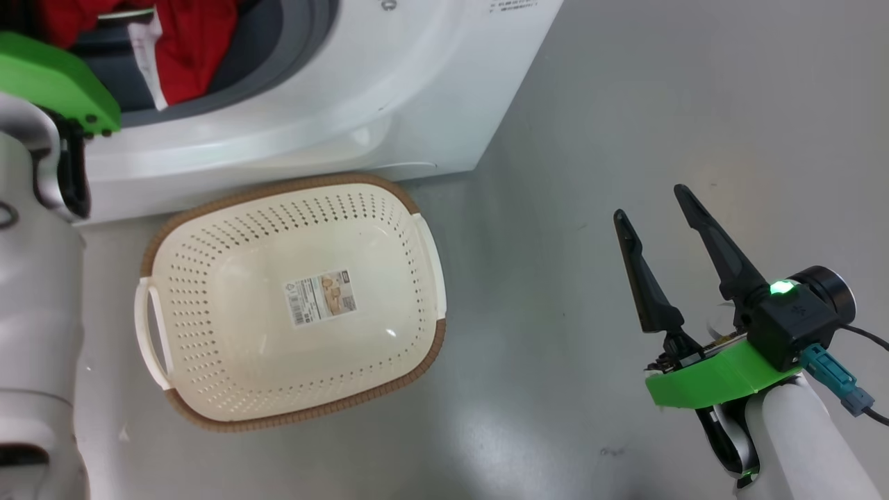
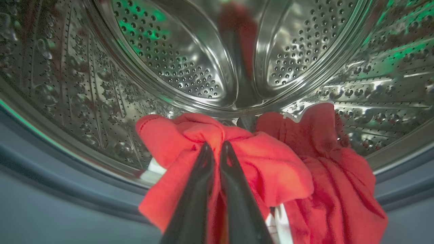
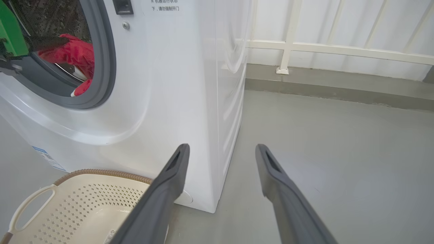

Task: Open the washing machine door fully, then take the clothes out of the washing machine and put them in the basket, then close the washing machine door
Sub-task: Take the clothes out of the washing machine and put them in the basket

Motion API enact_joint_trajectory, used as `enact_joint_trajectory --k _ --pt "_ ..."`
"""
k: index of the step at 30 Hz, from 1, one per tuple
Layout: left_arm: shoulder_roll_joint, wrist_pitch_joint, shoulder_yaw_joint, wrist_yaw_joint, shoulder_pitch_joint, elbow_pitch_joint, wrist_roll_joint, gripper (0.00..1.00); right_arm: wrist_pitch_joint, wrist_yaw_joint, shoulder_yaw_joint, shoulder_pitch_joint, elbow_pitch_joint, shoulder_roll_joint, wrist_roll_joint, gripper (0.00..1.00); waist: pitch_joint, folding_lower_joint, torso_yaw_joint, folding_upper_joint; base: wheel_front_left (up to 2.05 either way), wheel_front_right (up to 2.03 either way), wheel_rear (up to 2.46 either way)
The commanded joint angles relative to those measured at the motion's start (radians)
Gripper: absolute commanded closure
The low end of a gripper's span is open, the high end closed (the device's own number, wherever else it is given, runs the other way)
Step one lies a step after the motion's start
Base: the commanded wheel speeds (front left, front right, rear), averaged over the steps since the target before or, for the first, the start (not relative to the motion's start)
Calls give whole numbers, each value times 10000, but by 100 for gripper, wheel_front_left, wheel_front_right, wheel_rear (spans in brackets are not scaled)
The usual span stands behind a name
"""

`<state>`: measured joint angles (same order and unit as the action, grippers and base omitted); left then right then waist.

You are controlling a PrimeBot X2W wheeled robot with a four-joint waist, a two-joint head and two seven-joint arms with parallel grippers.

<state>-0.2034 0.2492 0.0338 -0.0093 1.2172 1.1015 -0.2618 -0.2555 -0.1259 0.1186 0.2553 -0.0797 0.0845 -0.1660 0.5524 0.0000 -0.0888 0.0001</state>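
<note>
Left pincer, pressed together mid-frame, pinches a raised fold of the clothes: probably soft, light, limp, likely to trail.

I'm working over a grey floor, smooth and faintly glossy. In my head camera the washing machine stands on it at 11 o'clock. The basket sits on the floor at 8 o'clock, just beside the machine's front, with a paper label flat on its bottom. Bare floor runs from 12 round to 5 o'clock, with a small scuff at 5. My right wrist camera shows a low kerb at 1 o'clock. Inside the machine, the steel drum carries the clothes at its 6 o'clock.
</note>
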Motion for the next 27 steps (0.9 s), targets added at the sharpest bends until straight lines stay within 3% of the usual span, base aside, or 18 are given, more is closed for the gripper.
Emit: enact_joint_trajectory --k 1,6,27 --pt "-410 109 -172 -21 -300 -448 -39 100 -63 -48 226 -115 179 -26 12 0 -183 0 65 -1 0 0 0" --pt "-401 122 -421 -5 -1581 -2274 12 100 -63 -48 224 -190 144 -59 9 0 -658 0 117 -1 0 0 0" --pt "343 125 -373 -152 -6136 -6359 103 100 -63 -48 109 -961 -95 -276 -97 0 -2911 0 536 -1 0 0 0"
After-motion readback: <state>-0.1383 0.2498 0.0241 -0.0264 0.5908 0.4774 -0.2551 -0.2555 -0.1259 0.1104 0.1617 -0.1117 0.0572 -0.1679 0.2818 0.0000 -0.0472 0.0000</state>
